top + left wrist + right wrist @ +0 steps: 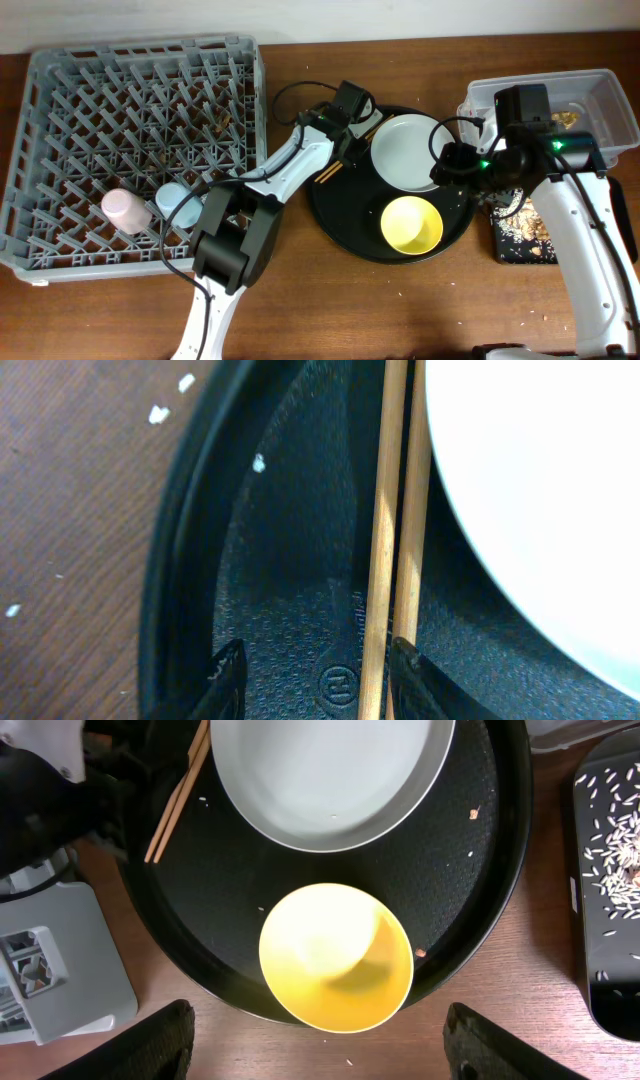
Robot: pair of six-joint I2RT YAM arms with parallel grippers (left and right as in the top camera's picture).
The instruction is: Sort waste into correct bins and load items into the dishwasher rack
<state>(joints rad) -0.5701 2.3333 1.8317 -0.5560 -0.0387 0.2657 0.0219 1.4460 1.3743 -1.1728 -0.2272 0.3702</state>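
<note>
Two wooden chopsticks point(385, 540) lie on the round black tray point(335, 205) beside the pale plate point(405, 150). My left gripper point(320, 685) is open and low over the tray floor. One chopstick is between its fingers and the other lies against its right finger. In the overhead view the left gripper point(345, 125) is at the tray's upper left. The yellow bowl point(335, 955) stands on the tray's near side. My right gripper point(320, 1050) is wide open and empty, hovering high near the bowl. The pink cup point(125, 210) and light-blue cup point(170, 198) sit in the grey rack point(60, 80).
A clear tub point(610, 90) holding brown crumbs stands at the back right. A shallow black tray point(610, 870) with white and brown scraps lies right of the round tray. Small white specks dot the wood point(160, 412) left of the tray. My left arm point(285, 165) crosses the rack's corner.
</note>
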